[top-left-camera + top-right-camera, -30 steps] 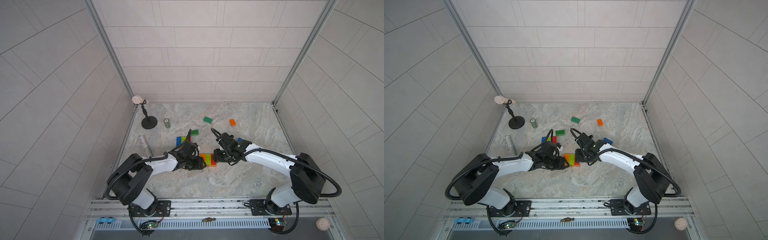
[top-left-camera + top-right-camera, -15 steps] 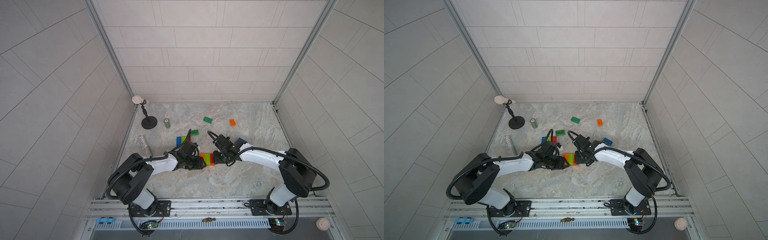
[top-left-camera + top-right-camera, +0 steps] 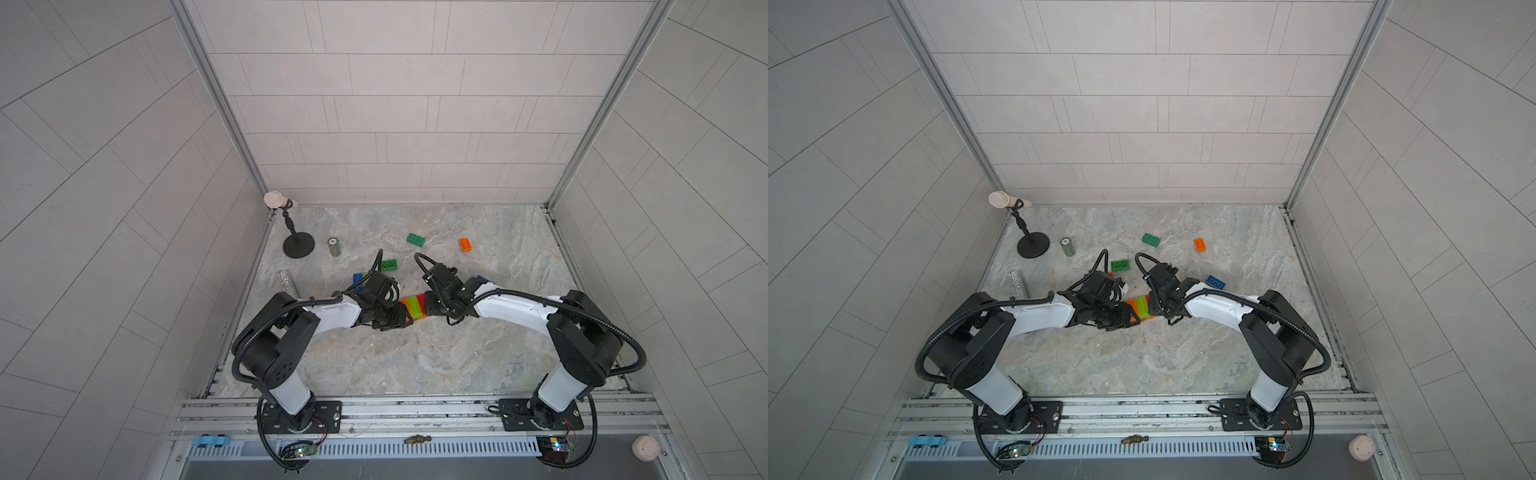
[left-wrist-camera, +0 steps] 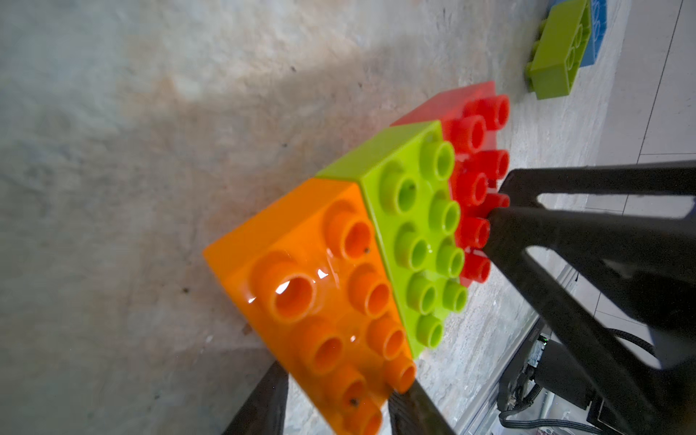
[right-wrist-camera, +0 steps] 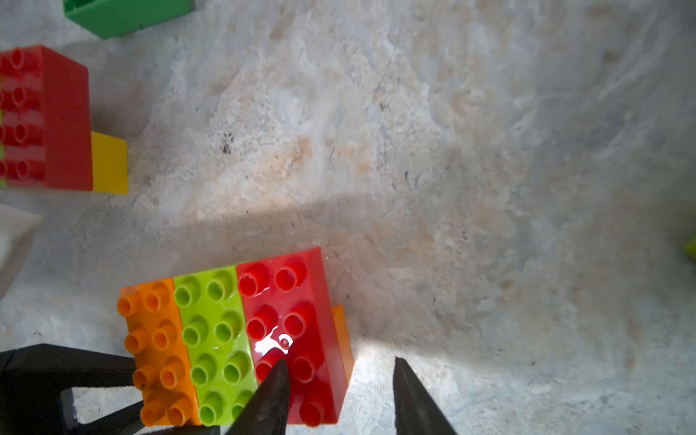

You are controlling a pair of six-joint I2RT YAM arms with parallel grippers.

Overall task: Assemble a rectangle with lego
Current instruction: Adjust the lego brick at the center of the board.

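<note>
Where the lego block (image 3: 414, 308) lies: near the middle of the table (image 3: 415, 365), studs up, between both grippers.
Row: orange brick (image 4: 320, 301), lime brick (image 4: 414, 233) and red brick (image 4: 474, 150) are set side by side, orange toward the left arm, red toward the right.
Long axes: each brick is pointed roughly front to back; the row is laid across.
Left gripper (image 4: 344, 376): fingers are narrowed astride the orange brick's end; a firm hold cannot be told.
Right gripper (image 5: 339, 361): fingers are held apart, one over the red studs, one beside the block.
Loose: dark green brick (image 3: 416, 239) and stray orange brick (image 3: 466, 244) are seen well apart, toward the back.
</note>
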